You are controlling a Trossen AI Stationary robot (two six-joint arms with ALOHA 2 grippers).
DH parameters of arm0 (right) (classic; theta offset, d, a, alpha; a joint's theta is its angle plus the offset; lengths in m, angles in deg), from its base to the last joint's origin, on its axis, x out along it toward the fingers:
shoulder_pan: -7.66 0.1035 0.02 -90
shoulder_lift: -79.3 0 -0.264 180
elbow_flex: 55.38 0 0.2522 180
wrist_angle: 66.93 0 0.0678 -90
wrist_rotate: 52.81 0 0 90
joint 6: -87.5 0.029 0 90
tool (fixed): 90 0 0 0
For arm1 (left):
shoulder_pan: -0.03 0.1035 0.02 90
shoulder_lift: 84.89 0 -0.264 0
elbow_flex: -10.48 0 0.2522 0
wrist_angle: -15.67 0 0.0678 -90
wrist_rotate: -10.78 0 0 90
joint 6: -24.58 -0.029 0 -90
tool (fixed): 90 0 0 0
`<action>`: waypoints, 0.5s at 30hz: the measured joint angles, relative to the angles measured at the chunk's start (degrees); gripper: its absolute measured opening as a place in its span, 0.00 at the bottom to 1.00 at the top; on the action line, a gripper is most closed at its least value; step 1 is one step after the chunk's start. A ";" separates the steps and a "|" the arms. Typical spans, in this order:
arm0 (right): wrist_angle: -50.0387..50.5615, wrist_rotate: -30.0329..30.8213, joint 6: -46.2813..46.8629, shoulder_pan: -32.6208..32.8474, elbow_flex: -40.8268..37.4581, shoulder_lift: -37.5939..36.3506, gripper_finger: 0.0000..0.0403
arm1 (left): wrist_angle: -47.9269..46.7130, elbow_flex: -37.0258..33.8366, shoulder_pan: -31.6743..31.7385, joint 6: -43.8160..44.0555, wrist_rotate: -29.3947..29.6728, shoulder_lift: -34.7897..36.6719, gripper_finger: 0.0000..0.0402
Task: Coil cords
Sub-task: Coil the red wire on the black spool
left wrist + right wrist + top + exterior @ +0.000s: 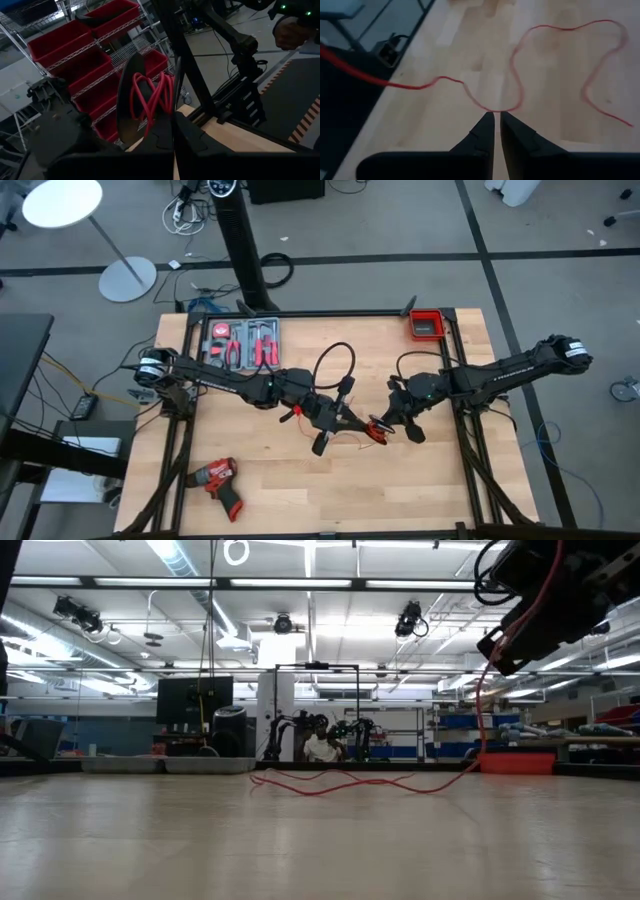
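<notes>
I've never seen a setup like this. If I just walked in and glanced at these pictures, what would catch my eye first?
Probably the two dark arms meeting over the middle of the wooden table, with a bright red wire trailing loose across the boards between them. The left hand is shut on a bundle of red loops, while the right hand, nearly closed, has the loose wire at its fingertips. A red drill lies near the table's front left corner.

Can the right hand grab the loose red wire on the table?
Probably yes. The right hand has the red wire at its fingertips, fingers nearly shut, and nothing lies between them.
</notes>
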 joint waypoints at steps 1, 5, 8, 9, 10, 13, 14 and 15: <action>-0.26 0.01 0.11 0.74 0.00 0.00 0.08 | -0.04 0.00 0.00 0.00 0.00 0.00 0.00; -4.11 3.05 -0.18 4.61 -0.68 0.00 0.07 | -0.13 0.00 0.00 0.01 -0.01 0.00 0.00; -8.01 4.96 -0.04 7.76 -2.39 0.00 0.07 | -0.26 0.00 0.00 0.04 0.00 0.00 0.00; -8.65 6.30 0.39 8.74 -2.88 0.00 0.06 | -0.28 0.00 0.00 0.07 -0.02 0.00 0.00; -8.78 7.63 1.00 9.59 -3.41 0.00 0.06 | -0.28 0.00 0.00 0.08 -0.01 0.00 0.00; -11.05 10.15 2.71 11.47 -5.62 0.02 0.06 | -0.26 0.00 0.00 0.12 -0.02 0.00 0.00; -13.55 10.41 3.49 11.93 -6.38 0.02 0.06 | -0.26 0.00 0.00 0.14 -0.02 0.00 0.00; -15.85 10.68 4.20 12.36 -7.07 0.00 0.07 | -0.26 0.00 0.00 0.15 0.00 0.00 0.00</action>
